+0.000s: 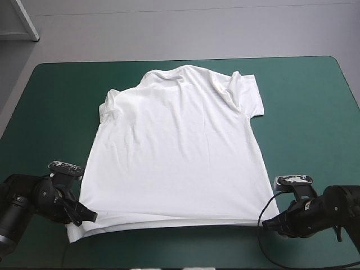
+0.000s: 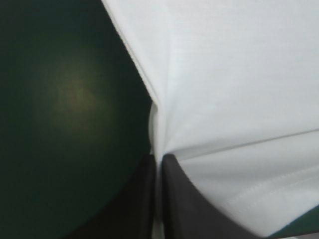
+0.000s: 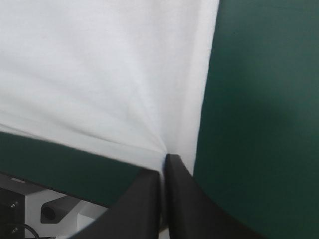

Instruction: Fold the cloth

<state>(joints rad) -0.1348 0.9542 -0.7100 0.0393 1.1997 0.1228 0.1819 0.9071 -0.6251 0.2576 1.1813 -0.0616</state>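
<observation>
**Inspector:** Item under inspection, and its position?

**Recorder:** One white short-sleeved fabric T-shirt (image 1: 174, 152), spread flat about the middle of the table's teal-green cover (image 1: 304, 112). The collar (image 1: 169, 73) lies toward the far edge and the hem (image 1: 169, 220) toward the near edge.

**Inspector:** Condition of the lay?

**Recorder:** The body is mostly smooth, with light creases. The right-side sleeve (image 1: 250, 93) lies out flat. The left-side sleeve (image 1: 109, 104) is bunched in against the body. Along the hem, a second layer of fabric shows just under the upper one.

**Inspector:** Left end effector?

**Recorder:** The left gripper (image 1: 90, 216), with two broad black curved fingers, sits low at the T-shirt's side edge, just beside the hem corner. Its wrist view shows the fingers all but together, with white fabric pinched between them and creases running to the tips.

**Inspector:** Right end effector?

**Recorder:** The right gripper (image 1: 265, 223) sits low at the opposite hem corner. Its fingers are pressed together on the fabric, and folds fan out from the pinch.

**Inspector:** Separation of the two?

**Recorder:** Well apart, with the whole hem between them.
</observation>
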